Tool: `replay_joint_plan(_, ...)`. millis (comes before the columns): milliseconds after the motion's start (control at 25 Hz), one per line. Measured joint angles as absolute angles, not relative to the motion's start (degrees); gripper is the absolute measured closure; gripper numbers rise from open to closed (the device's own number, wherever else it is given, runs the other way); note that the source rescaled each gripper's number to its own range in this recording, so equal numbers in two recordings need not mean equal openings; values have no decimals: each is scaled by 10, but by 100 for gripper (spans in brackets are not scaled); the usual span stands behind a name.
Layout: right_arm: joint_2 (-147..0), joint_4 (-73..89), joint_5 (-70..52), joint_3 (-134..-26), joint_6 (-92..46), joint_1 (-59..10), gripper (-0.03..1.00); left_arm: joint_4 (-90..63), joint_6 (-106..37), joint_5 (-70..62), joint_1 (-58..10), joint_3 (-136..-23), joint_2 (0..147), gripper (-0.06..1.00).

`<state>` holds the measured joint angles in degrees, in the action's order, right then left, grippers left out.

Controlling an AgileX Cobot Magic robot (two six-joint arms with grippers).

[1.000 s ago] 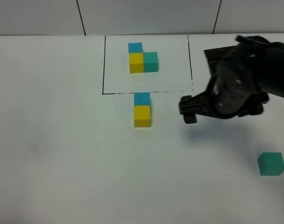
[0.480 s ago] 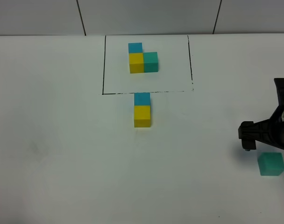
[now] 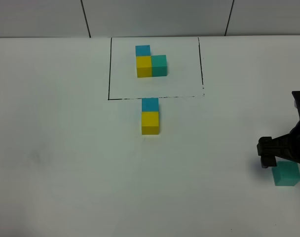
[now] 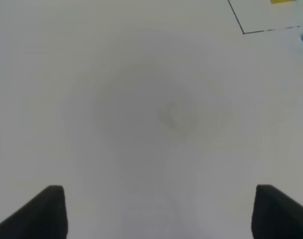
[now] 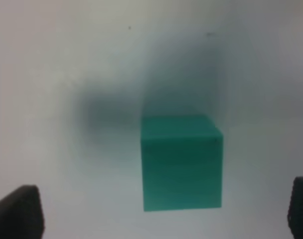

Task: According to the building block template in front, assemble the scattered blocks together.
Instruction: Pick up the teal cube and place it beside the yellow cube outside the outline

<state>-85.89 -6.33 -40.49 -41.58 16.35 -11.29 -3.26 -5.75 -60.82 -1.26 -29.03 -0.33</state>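
Your right gripper point(image 5: 159, 221) has swung from mid-frame to lower right and is hovering, jaws wide open, over the teal-green cube point(image 3: 286, 174). Cube is sitting slightly off-centre; descending now, you are risking a fingertip knocking it askew.

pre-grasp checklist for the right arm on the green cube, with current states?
1. Right gripper open: ok, jaws wide, nothing held.
2. Teal-green cube between the fingertips: ok, a little off centre, ungripped.
3. Gripper height above that cube: cannot tell.
4. Blue cube and yellow cube joined in a line as in the template: ok, touching, just below the frame.
5. Spot on the table to the right of the yellow cube free for the green one: ok.
6. Left gripper out of the way: ok, open over bare table.
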Motion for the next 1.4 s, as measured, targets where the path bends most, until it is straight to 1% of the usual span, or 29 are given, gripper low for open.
replay_joint_plan(200,-860,-52,-399,-402,133,-110,-3,-33,-57,-608,-13,-290,-3,8)
replay_joint_plan(360,-863,-46,-367,-375,123,-108,-3,-33,-58,-608,-13,-290,-3,8)
replay_joint_plan(680,-863,-44,-351,-369,94,-59,-3,-33,-58,-608,-13,-290,-3,8)
replay_joint_plan(1080,-870,-12,-346,-369,44,-54,1,-33,-58,-608,-13,-290,-3,8)
replay_joint_plan(1400,-929,-6,-321,-369,32,-54,4,-33,-58,-608,-13,-290,-3,8)
